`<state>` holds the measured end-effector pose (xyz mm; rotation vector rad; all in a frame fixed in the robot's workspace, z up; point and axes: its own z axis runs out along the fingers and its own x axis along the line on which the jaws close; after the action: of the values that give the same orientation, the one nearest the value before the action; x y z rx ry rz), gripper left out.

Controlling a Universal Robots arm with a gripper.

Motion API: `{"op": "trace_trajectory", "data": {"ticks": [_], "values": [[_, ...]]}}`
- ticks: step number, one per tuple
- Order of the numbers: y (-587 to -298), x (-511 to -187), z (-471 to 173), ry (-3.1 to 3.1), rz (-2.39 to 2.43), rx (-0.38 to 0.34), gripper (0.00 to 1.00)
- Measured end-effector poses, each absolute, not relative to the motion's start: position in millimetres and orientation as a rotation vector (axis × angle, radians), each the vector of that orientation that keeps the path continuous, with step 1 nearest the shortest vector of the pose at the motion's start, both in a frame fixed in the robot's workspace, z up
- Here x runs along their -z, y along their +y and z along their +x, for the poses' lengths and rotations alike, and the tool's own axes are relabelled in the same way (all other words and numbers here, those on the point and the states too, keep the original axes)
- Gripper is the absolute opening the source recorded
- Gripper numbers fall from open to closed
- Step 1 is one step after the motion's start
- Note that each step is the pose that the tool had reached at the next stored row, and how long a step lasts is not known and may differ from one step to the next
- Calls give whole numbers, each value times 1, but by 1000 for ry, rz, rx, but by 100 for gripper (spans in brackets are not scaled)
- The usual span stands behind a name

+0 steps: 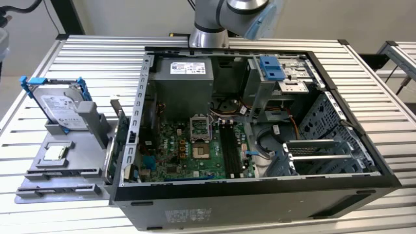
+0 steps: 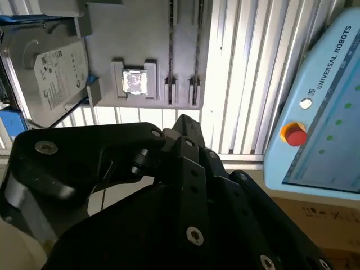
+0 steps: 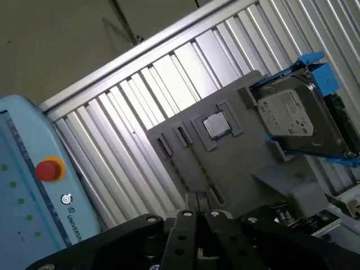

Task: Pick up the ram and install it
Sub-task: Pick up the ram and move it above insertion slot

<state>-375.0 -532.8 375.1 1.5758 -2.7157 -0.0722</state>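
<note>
My gripper [image 3: 197, 198] hangs high above the grey parts tray [image 3: 236, 169]. Its black fingers [image 2: 184, 121] are pressed together, with nothing between them. The tray's two long narrow holders each show a ram stick, edge-on, in both wrist views. In the exterior view, long dark memory slots [image 1: 229, 145] run along the green motherboard [image 1: 175, 151] inside the open computer case [image 1: 351, 161]. No stick sits in them. The arm [image 1: 211, 22] rises behind the case's far wall.
On the tray [image 1: 39, 187] a silver hard drive in a blue bracket [image 1: 60, 105] leans upright, beside a square processor chip [image 1: 56, 152]. A card [image 1: 122, 136] stands between the tray and the case. A light blue pendant with a red button [image 2: 294, 134] lies beyond the slatted table [image 1: 97, 53].
</note>
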Motion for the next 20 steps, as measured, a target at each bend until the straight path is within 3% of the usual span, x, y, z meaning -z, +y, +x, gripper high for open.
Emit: {"op": "trace_trajectory", "data": {"ticks": [20], "values": [[-533,-374,-375,-2406,2046,48,0]]}}
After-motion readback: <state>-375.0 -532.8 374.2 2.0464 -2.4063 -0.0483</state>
